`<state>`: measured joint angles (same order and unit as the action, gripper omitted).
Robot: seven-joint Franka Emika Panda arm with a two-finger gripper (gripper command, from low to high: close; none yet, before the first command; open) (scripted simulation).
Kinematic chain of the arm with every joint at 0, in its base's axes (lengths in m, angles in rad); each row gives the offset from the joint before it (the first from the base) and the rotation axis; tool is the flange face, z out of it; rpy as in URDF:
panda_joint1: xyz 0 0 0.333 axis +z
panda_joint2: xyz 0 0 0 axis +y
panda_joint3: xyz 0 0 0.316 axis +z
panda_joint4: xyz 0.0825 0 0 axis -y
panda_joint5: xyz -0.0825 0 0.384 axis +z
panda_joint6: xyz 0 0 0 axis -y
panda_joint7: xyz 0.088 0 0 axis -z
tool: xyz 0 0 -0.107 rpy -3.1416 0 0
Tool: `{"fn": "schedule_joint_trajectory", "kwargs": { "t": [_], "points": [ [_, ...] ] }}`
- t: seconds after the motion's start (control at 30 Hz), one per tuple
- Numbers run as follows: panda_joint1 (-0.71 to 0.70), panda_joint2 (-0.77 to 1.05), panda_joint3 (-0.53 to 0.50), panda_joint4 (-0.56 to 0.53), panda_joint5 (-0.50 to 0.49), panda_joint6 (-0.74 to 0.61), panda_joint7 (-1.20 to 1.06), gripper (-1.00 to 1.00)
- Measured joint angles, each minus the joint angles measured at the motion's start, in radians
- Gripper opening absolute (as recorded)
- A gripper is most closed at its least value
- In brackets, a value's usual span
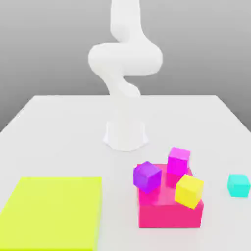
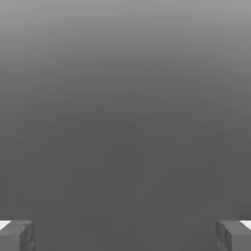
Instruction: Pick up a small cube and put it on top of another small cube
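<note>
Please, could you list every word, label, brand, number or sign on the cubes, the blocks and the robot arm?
There are none to read: I see no lettering on the white robot arm or the small cyan cube, nor on the other cubes and blocks.

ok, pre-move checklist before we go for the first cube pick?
- Jaws open: ok, they stand wide apart.
- Nothing held: ok, no cube between them in the hand view.
- Cyan cube free to grasp: ok, sits alone on the table, at the exterior view's right.
- Arm lined up over a cube: not ok, the hand view has no cube under it.
- Purple cube, magenta cube and yellow cube sitting flat on the red block: cannot tell, purple and yellow look tilted.
- Cube stacked on cube: not ok, not done yet.
</note>
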<state>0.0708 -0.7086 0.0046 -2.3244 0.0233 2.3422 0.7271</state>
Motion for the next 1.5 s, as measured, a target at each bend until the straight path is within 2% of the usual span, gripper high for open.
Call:
{"fn": "schedule_joint_trajectory", "kwargs": {
  "t": [0.23, 0.5, 0.63, 0.77, 0.97, 1.0, 1.27, 1.4, 1.5],
  "points": [
    [0.187, 0.260, 0.039, -0.069, 0.060, 0.119, -0.202, 0.00],
    [0.346, 0.549, 0.145, -0.147, 0.078, 0.253, -0.393, 0.00],
    [0.439, 0.695, 0.204, -0.186, 0.029, 0.323, -0.447, 0.00],
    [0.516, 0.843, 0.220, -0.225, -0.078, 0.390, -0.459, 0.00],
    [0.612, 1.062, 0.143, -0.209, -0.221, 0.537, -0.393, 0.00],
    [0.626, 1.093, 0.126, -0.203, -0.233, 0.562, -0.384, -1.00],
    [0.620, 1.076, 0.134, -0.207, -0.228, 0.548, -0.389, -1.00],
    [0.581, 0.943, 0.189, -0.235, -0.155, 0.445, -0.444, -1.00],
    [0.523, 0.833, 0.174, -0.269, -0.084, 0.372, -0.543, -1.00]
  ]
}}
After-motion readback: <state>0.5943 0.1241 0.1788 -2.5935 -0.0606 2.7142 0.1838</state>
